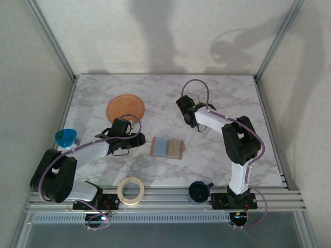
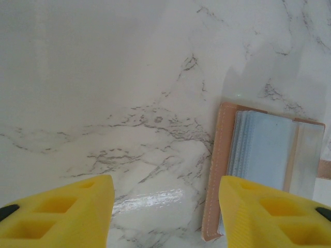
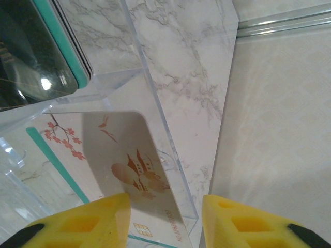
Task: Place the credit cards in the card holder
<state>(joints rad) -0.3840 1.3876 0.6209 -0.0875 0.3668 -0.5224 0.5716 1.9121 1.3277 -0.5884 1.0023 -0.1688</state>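
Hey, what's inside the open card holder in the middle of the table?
The card holder lies open, and a pale blue layered stack covers most of its inside. Whether that stack is cards or plastic sleeves is unclear. Anything underneath the stack is hidden.

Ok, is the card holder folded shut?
No, the card holder lies spread open on the marble table, its inner pockets facing up.

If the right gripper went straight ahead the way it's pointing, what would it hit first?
Probably the whitish plastic card with an orange print, sitting in a clear acrylic stand just ahead of the right gripper's yellow fingers. Depth is unclear, so the stand's clear edge might come first.
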